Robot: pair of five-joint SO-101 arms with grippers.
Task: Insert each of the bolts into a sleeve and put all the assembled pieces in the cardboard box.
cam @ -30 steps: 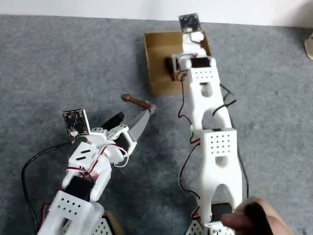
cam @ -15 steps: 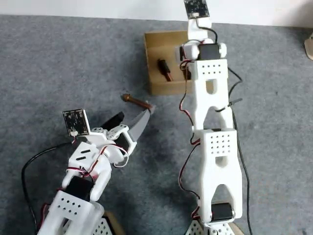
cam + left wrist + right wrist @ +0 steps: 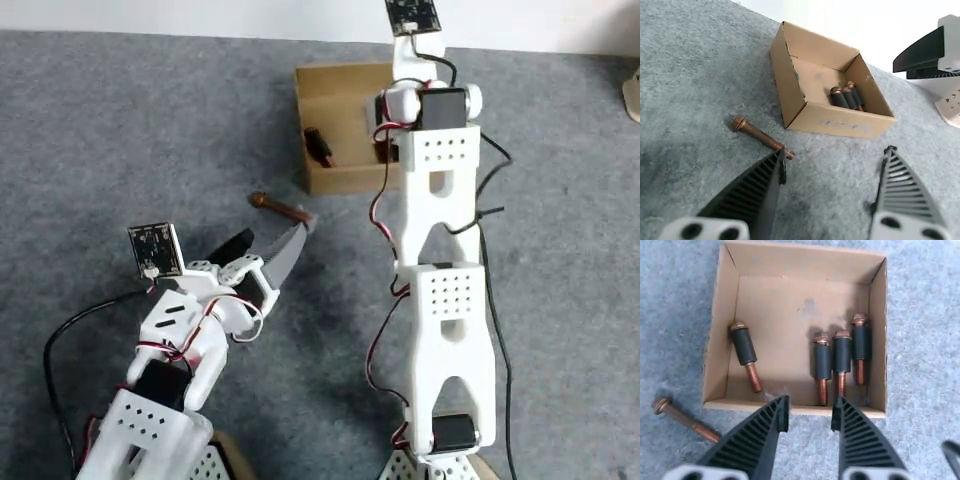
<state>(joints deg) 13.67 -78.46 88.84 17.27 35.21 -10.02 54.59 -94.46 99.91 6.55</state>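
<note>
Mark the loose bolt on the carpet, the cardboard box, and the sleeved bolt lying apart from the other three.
loose bolt (image 3: 761, 136), left wrist view, middle of its shaft
cardboard box (image 3: 780, 310), right wrist view, bare part of its floor
sleeved bolt (image 3: 743, 347), right wrist view, its black sleeve

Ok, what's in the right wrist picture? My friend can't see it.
A cardboard box holds four bolts in black sleeves. One bare bolt lies outside on the carpet, and the open right gripper hangs by the box.
</note>
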